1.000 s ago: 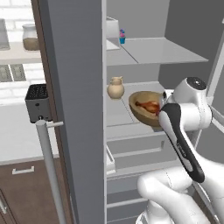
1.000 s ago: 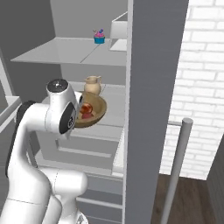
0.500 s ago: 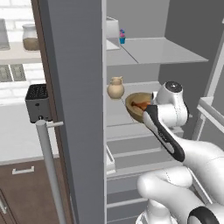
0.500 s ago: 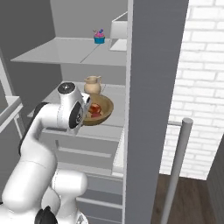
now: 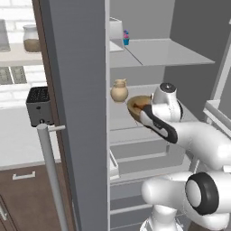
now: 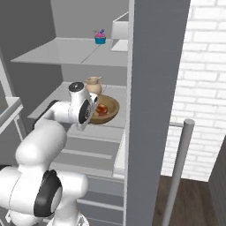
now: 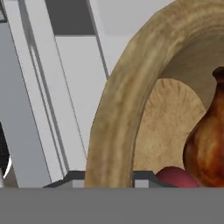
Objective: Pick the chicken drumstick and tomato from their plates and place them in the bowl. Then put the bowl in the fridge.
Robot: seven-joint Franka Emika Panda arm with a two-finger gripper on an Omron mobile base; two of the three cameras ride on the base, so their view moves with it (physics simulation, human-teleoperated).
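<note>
We see our end effector (image 7: 111, 177) clamped shut on the near rim of the bowl (image 7: 113, 118), the wooden wall rising between the two dark finger tips in the hand view. Inside the bowl lie the chicken drumstick (image 7: 209, 144), glossy and brown, and the tomato (image 7: 177, 178), a red curve just beside it and low against the bowl's floor. From the right base view we find the bowl (image 6: 107, 110) over the middle shelf (image 6: 57, 99) of the open fridge (image 6: 152, 66), with the red tomato (image 6: 102, 110) visible in it; whether the bowl touches the shelf we cannot tell. In the left base view the bowl (image 5: 136, 105) sits partly behind the arm's wrist. Just beside the bowl, further back on the same shelf, stands a small tan jug (image 5: 119, 90). On the shelf above we see a small cupcake in a blue wrapper (image 6: 100, 37) and a white carton (image 6: 119, 31). Outside the fridge, to the left, a dark toaster (image 5: 39, 106) rests on the bench (image 5: 20, 135).
</note>
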